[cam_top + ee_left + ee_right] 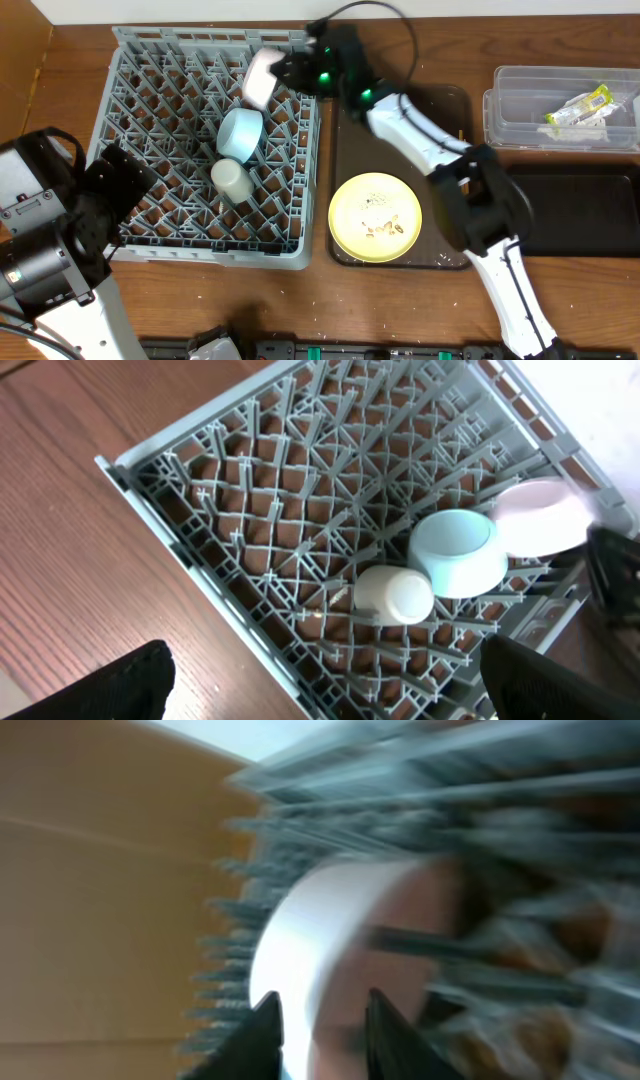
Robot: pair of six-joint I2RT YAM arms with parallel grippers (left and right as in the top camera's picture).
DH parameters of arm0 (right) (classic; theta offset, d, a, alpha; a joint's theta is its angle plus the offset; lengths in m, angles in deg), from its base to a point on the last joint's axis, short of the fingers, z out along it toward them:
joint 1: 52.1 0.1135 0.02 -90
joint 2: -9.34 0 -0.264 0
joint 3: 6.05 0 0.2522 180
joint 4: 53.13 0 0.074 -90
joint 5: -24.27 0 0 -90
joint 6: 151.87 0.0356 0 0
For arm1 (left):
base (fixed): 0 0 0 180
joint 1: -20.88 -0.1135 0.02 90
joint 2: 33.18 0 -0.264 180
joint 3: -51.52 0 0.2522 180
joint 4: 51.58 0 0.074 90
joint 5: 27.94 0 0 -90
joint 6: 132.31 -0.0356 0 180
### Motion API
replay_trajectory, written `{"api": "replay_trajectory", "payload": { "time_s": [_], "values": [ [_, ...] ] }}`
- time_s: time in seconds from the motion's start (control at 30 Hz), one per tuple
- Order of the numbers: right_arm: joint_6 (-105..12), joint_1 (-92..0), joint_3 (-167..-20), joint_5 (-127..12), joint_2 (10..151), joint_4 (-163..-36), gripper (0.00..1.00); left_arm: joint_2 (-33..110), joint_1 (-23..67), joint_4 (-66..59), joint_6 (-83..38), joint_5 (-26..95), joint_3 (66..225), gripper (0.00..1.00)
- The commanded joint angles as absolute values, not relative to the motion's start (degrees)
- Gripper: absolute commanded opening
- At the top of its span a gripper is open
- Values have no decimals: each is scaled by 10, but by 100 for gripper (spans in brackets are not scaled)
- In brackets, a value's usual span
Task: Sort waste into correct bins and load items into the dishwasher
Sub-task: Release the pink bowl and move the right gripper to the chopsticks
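Pink bowl stands on edge at the far right of the grey rack, the right gripper astride its rim, jaws a little apart; the blurred wrist view leaves it unclear whether they grip it. Just nearer in the rack lie a blue bowl and a cup. The left gripper hovers wide open and empty at the rack's near left side. A yellow plate sits on the tray to the right.

Robotics lab: two robot arms, a dish rack on a wooden table.
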State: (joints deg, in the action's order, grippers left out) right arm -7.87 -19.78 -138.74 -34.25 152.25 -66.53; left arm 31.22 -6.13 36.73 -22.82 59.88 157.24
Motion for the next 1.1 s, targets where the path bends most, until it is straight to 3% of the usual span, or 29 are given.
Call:
{"api": "replay_trajectory", "payload": {
  "time_s": [0.0,0.07,0.1,0.37,0.67,0.77,0.9,1.07],
  "values": [
    [-190,-218,-1383,-431,1427,-761,55,312,-64,367,-231,604,1576,99],
    [-221,-228,-1383,-455,1382,-820,97,312,-64,367,-231,604,1576,98],
    [-235,-234,-1383,-462,1360,-844,99,312,-64,367,-231,604,1576,98],
    [-298,-285,-1383,-491,1213,-1025,99,312,-64,367,-231,604,1576,98],
    [-322,-316,-1380,-752,1165,-1395,99,312,-64,367,-231,604,1576,98],
    [-322,-316,-1361,-771,1178,-1484,99,312,-64,367,-231,604,1576,99],
    [-322,-311,-1286,-771,1188,-1500,93,312,-64,367,-231,604,1576,98],
    [-322,-312,-1170,-766,1189,-1426,58,312,-64,367,-231,604,1576,99]
  ]
}}
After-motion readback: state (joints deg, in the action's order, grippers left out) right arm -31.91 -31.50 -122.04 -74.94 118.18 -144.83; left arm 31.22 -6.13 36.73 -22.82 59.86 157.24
